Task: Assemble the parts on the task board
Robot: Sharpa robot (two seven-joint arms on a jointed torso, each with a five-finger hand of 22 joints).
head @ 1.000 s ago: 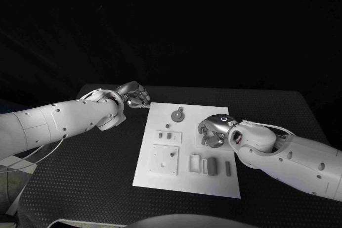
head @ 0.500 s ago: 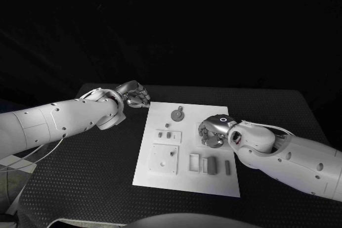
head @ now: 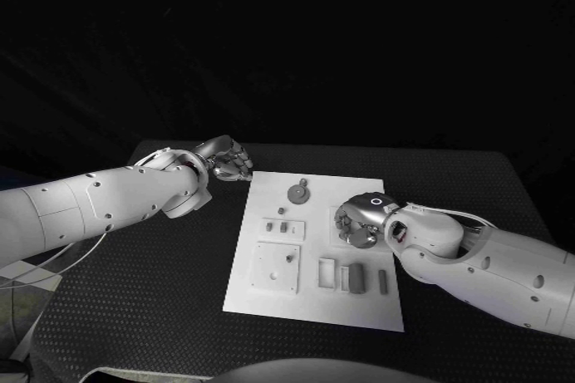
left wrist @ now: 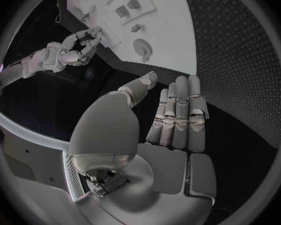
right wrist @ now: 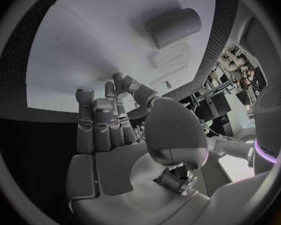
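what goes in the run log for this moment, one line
left robot hand: empty, off task board | right robot hand: over board, empty | parts: on board

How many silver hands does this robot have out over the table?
2. The left hand sits off the task board's far left corner; the right hand hovers over the board's right side.

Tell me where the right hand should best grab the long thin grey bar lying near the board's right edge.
Likely across the long sides of the grey bar, near its middle, coming straight down. It lies flat on the task board, with a wider block beside it, so fingertips should stay narrow. The right hand holds nothing.
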